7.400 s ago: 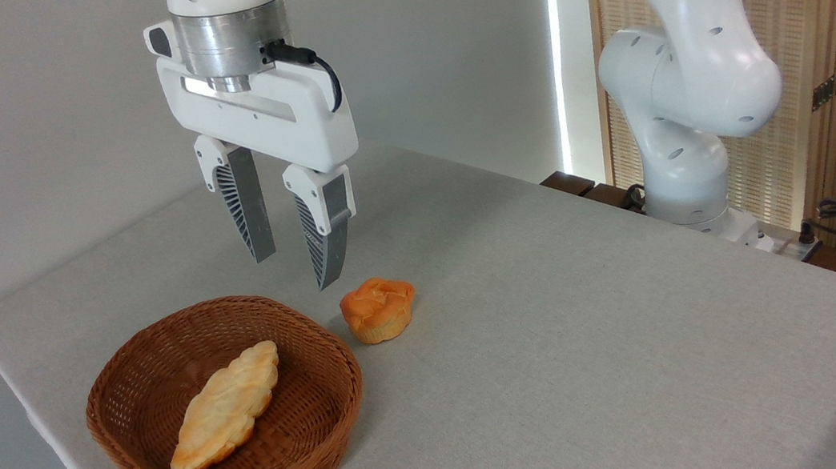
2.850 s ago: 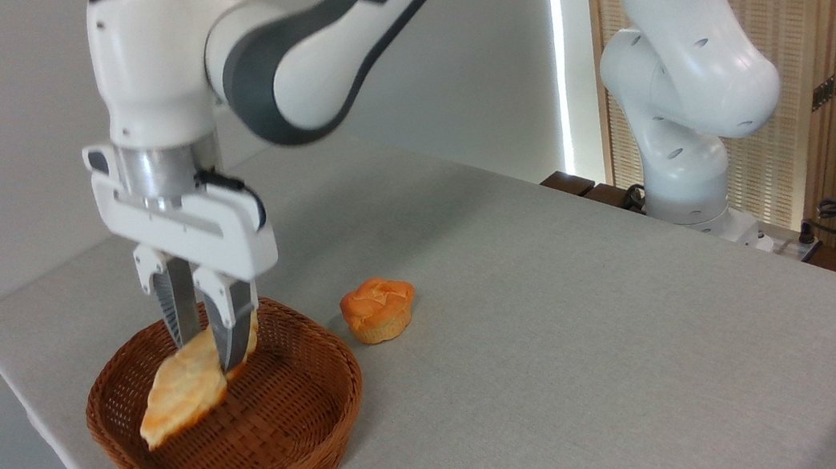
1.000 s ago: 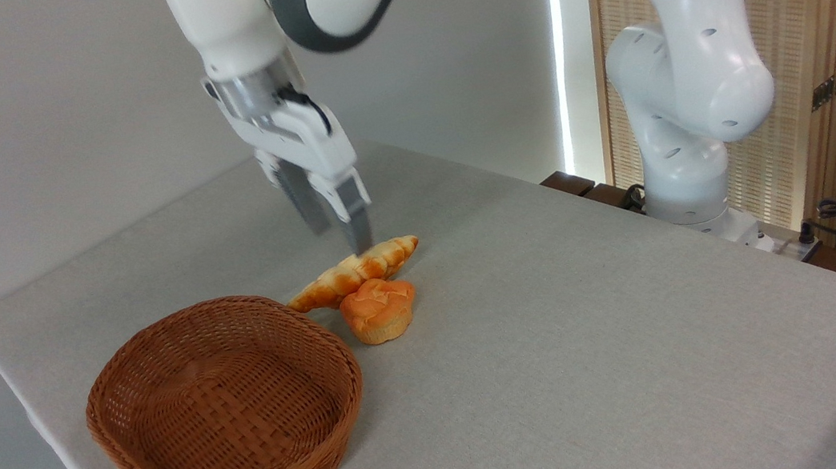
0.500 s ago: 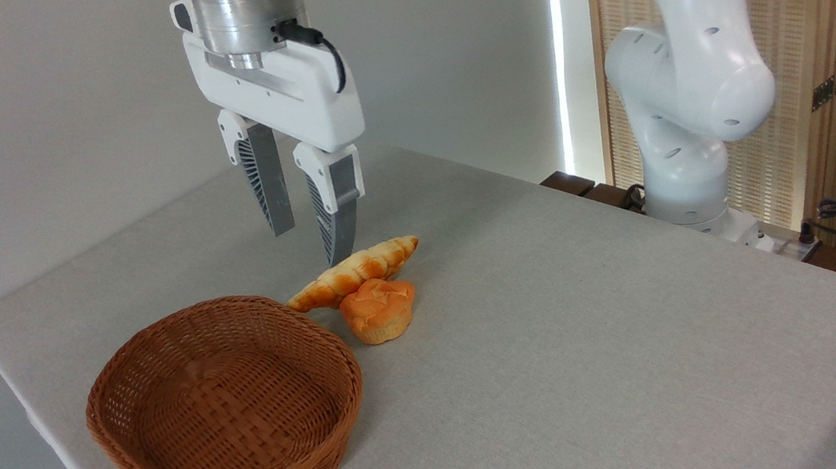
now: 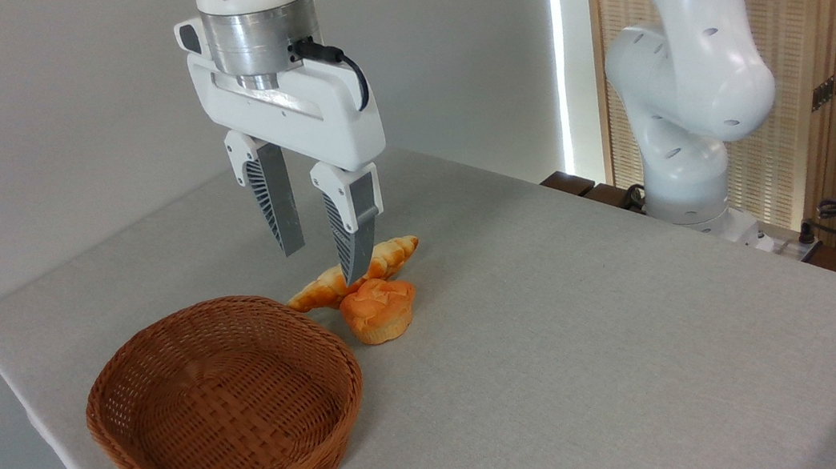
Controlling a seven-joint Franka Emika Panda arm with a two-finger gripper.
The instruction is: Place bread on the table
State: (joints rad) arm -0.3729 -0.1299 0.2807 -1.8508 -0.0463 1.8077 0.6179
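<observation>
So our wicker basket [image 5: 225, 409] sits empty, the gripper [image 5: 322, 257] hangs released above the bread [image 5: 387, 258], which lies on the table [image 5: 601, 339] touching the muffin [image 5: 379, 310]. Placing looks done; we'd just back away.

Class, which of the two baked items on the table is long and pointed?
The bread, lying behind the round orange bun, under the open gripper.
</observation>
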